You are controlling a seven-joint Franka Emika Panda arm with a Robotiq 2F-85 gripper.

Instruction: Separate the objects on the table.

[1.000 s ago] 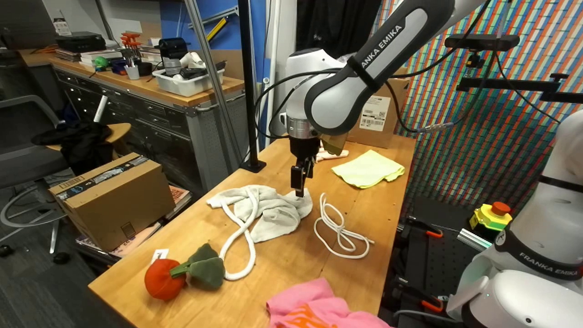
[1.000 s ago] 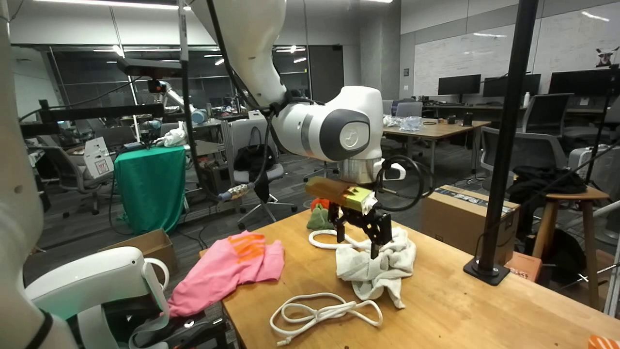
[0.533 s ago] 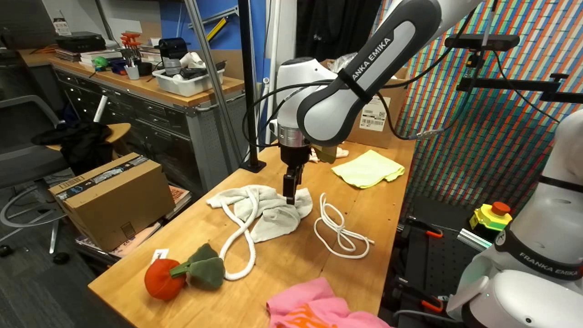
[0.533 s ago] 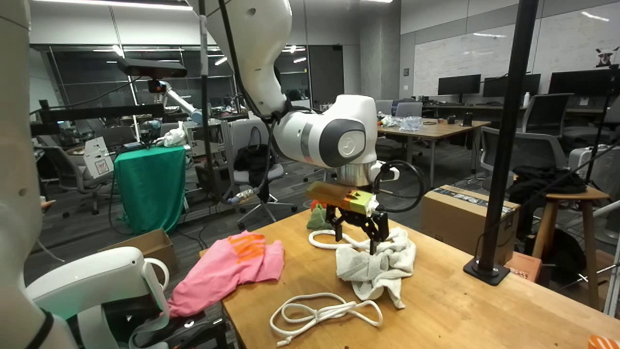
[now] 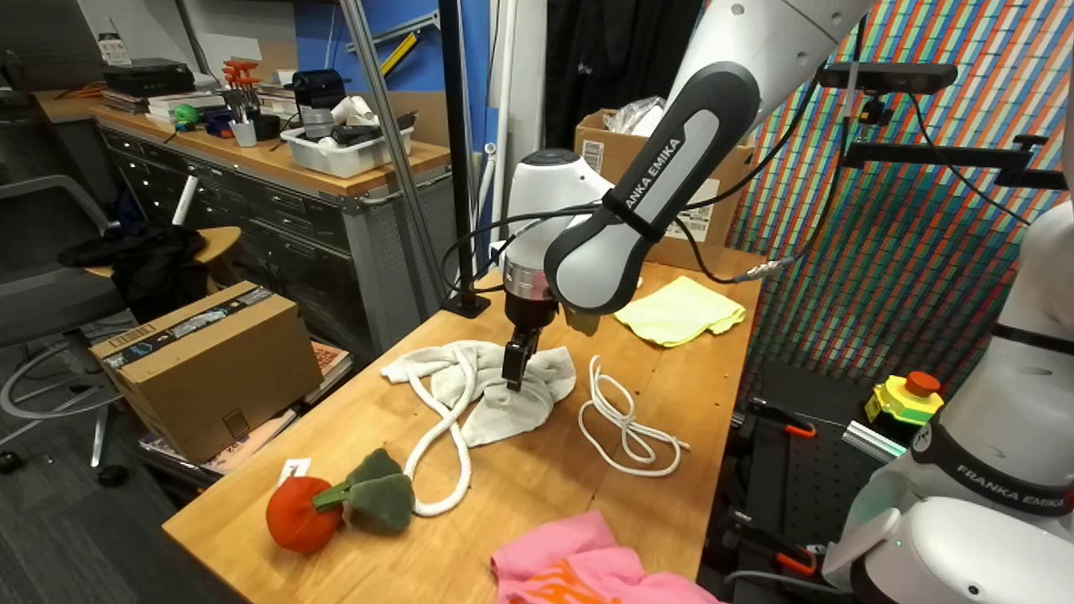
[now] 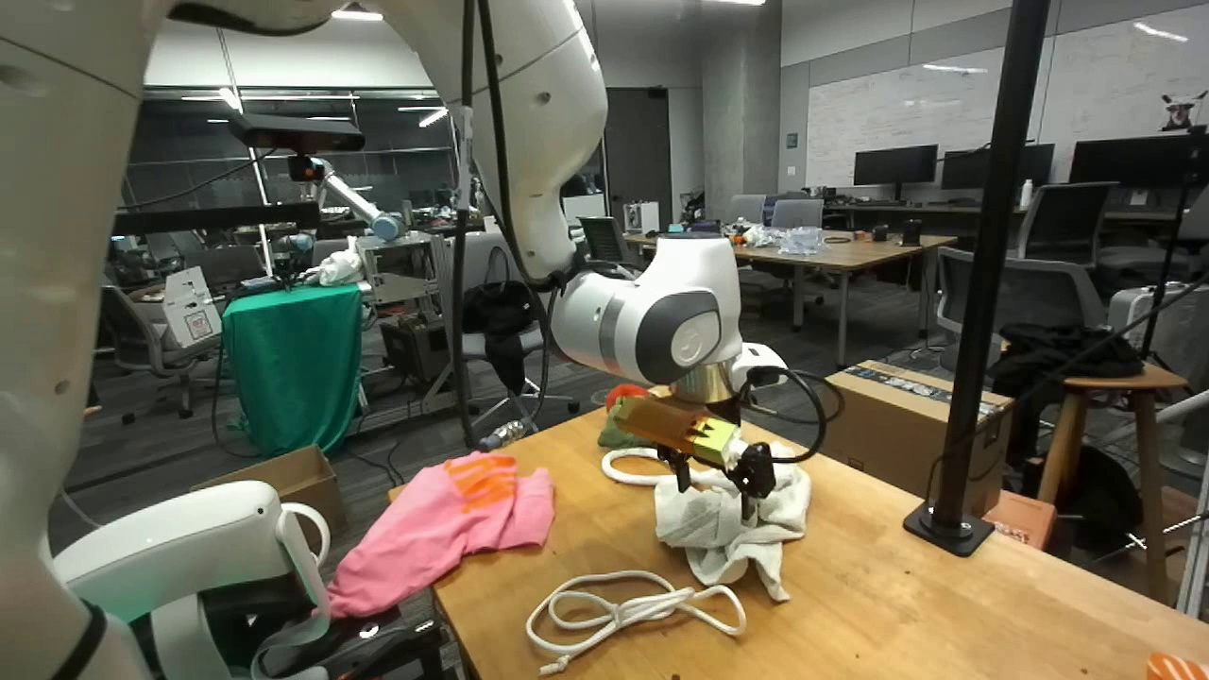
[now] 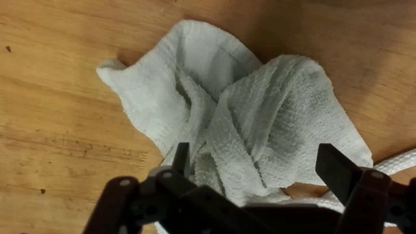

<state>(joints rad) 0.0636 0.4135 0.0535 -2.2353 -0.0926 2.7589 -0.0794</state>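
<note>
Near the left corner of the tabletop (image 5: 357,432) rests the orange-and-green plush (image 5: 334,497), its green end beside a thick white rope loop (image 5: 451,421) that runs across the crumpled white rag (image 5: 497,415). Over that rag hangs the gripper (image 7: 253,157), jaws spread wide, though I can't tell whether they touch it. Farther right, the pink cloth (image 6: 444,529) slumps across the right edge, a thinner white rope (image 6: 619,614) lies in loose loops near that edge, and the pale yellow cloth (image 5: 680,312) spreads toward the far end.
</note>
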